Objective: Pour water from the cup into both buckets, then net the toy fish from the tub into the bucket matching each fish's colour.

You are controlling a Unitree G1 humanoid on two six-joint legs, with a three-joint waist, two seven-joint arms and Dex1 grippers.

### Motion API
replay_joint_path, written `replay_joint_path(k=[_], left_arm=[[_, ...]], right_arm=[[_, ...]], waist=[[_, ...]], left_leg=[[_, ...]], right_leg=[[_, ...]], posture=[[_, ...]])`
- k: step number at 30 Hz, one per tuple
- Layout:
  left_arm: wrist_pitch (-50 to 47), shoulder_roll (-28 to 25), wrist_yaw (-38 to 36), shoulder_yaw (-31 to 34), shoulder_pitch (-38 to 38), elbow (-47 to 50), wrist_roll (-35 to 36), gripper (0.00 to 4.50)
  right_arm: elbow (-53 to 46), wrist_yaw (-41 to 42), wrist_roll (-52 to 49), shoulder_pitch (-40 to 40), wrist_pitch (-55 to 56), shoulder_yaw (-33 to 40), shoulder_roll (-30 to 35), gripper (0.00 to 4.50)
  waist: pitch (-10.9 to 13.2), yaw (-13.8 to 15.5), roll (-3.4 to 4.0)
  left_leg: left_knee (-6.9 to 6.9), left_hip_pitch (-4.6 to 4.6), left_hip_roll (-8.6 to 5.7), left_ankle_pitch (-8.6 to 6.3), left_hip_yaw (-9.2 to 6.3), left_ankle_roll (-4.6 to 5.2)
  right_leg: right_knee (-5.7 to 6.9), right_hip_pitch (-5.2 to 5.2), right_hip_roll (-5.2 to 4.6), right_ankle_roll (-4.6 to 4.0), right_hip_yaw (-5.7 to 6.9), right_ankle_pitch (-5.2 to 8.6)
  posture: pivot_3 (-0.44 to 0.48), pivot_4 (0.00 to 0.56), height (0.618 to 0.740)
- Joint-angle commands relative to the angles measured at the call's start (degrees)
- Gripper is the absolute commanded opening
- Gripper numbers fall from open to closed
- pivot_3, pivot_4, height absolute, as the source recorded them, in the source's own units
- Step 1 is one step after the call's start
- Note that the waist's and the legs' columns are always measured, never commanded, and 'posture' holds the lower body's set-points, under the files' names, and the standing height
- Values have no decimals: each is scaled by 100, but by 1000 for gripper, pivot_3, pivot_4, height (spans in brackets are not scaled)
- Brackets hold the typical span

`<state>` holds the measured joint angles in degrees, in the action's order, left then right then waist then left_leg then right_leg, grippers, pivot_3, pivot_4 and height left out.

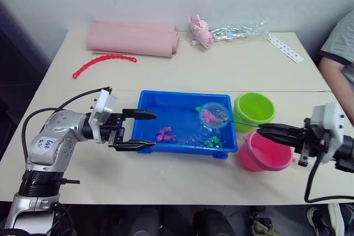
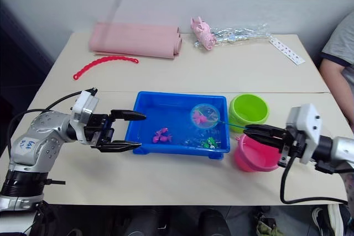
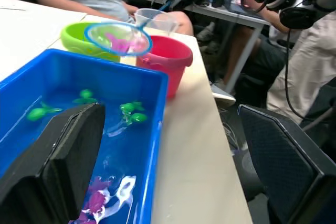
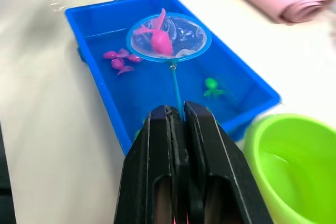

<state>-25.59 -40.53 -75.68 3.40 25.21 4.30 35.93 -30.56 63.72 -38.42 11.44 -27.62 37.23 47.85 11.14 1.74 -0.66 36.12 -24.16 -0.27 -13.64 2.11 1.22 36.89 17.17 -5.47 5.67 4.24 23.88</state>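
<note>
Table (image 1: 182, 70) is the biggest thing here, and the blue tub (image 1: 166, 105) is set near its front edge with water in it. A pink roll (image 1: 131, 37) and a red bead chain (image 1: 103, 62) are laid well behind the tub. Just beside the tub, on its right, the green bucket (image 1: 254, 109) is stood, and the pink bucket (image 1: 264, 151) is placed in front of it, touching or almost touching it. The clear cup (image 3: 156, 21) is seen to the right of the pink bucket. The left gripper (image 1: 145, 130) is held at the tub's left wall with its fingers spread wide and nothing between them. The right gripper (image 1: 264, 129) is held over the pink bucket, its fingers clenched on the thin stick of the net (image 4: 169, 38). The net's hoop is held above the water on the tub's right side. One pink fish (image 4: 159, 40) is caught in the net. More pink fish (image 1: 165, 134) and some green fish (image 1: 213, 142) are left in the tub
</note>
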Motion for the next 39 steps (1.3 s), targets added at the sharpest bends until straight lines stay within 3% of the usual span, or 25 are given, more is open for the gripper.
replay_joint_path(k=[1, 5, 10, 21, 27, 33, 39], left_arm=[[-22, 68, -94, -42, 154, -40, 96, 4438], [-49, 372, -64, -231, 316, -21, 115, 4438], [-59, 684, -42, -409, 386, 50, 90, 4438], [209, 1107, 2, -693, 603, -191, -142, 4438], [234, 1229, 69, -703, 575, -197, -162, 4438], [262, 1347, 118, -722, 534, -182, -189, 4438], [397, 1445, 42, -815, 619, -340, -280, 4438]], right_arm=[[-475, -45, -279, 552, 12, 1006, -179, 0], [-541, -18, -58, 1514, 389, 2053, -624, 0], [-301, 24, 72, 2292, 920, 2524, -1150, 0], [360, -36, 1781, 2556, 3778, 1839, -1632, 0], [684, -1037, 3556, 2346, 5783, 1729, -1820, 0], [812, -1456, 3818, 2619, 6585, 1606, -1752, 0], [1005, -2108, 4819, 2621, 7534, 1772, -1660, 0]], waist=[[0, -17, 0], [-2, -16, 3], [-2, -31, 3], [-3, -45, 8], [-5, -38, 11], [-5, -39, 11], [-5, -42, 12]], left_leg=[[2, 3, 0, 0, 2, 0], [-1, 10, -3, 1, -1, 5], [-2, 15, -3, 3, 0, 2], [-45, 89, -2, -1, 13, -10], [-45, 90, -3, 1, 14, -13], [-46, 90, -3, 3, 13, -15], [-45, 91, -4, 3, 15, -16]], right_leg=[[0, -2, 1, 0, -2, 0], [-5, -15, 0, 0, 0, 0], [-9, -16, 2, 0, -3, 0], [-43, -71, 4, 0, -25, 1], [-44, -71, 5, 0, -24, 1], [-45, -71, 5, 0, -26, 1], [-45, -71, 5, -1, -30, 2]], posture=[[0, 150, 740], [0, 150, 740], [0, 150, 740], [0, 150, 740], [0, 150, 740], [0, 150, 740], [0, 150, 740]])
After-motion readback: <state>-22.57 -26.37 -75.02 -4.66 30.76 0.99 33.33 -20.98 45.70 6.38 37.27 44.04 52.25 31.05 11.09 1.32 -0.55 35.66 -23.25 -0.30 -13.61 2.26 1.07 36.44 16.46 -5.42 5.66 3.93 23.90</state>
